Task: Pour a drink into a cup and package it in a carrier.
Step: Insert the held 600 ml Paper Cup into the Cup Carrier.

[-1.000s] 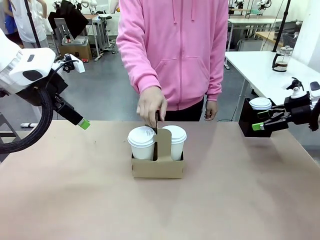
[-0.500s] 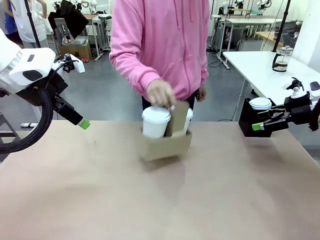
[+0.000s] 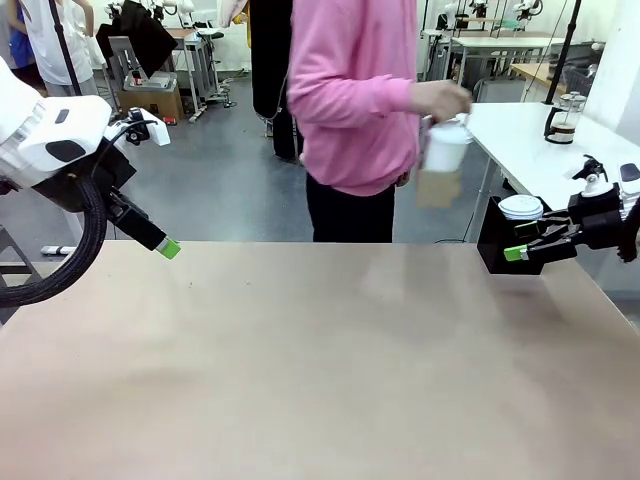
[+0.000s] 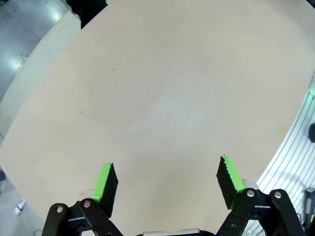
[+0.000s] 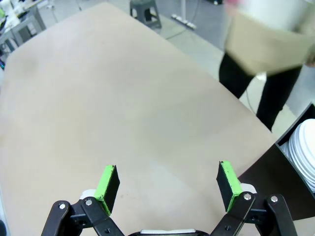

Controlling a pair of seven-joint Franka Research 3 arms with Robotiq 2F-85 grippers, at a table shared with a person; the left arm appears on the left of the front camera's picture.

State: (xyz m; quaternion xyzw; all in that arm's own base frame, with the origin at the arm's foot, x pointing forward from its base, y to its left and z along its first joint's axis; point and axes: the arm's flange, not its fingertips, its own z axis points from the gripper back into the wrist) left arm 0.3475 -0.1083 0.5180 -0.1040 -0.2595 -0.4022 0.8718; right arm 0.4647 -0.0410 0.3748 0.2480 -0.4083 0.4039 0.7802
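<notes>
The person in a pink hoodie has turned toward the right and holds the brown cardboard carrier (image 3: 437, 188) in the air beyond the table's far edge, with a lidded white cup (image 3: 447, 146) in it. In the right wrist view the carrier (image 5: 258, 42) and cup (image 5: 275, 7) are blurred at the top right. A glass carafe with the dark drink (image 3: 562, 122) stands on the far white table. My left gripper (image 3: 166, 247) (image 4: 166, 169) hangs open over the table's left side. My right gripper (image 3: 516, 253) (image 5: 166, 173) is open at the right edge. Both hold nothing.
A black box (image 3: 497, 243) (image 5: 288, 169) of stacked white lids (image 3: 521, 207) (image 5: 304, 150) sits at the table's right edge, close to my right gripper. The brown table (image 3: 320, 380) is bare across its middle. Other tables and chairs stand behind the person.
The person lifted the carrier with its cups off the table's middle and swung it up and to the right, away from the table. Neither arm moved.
</notes>
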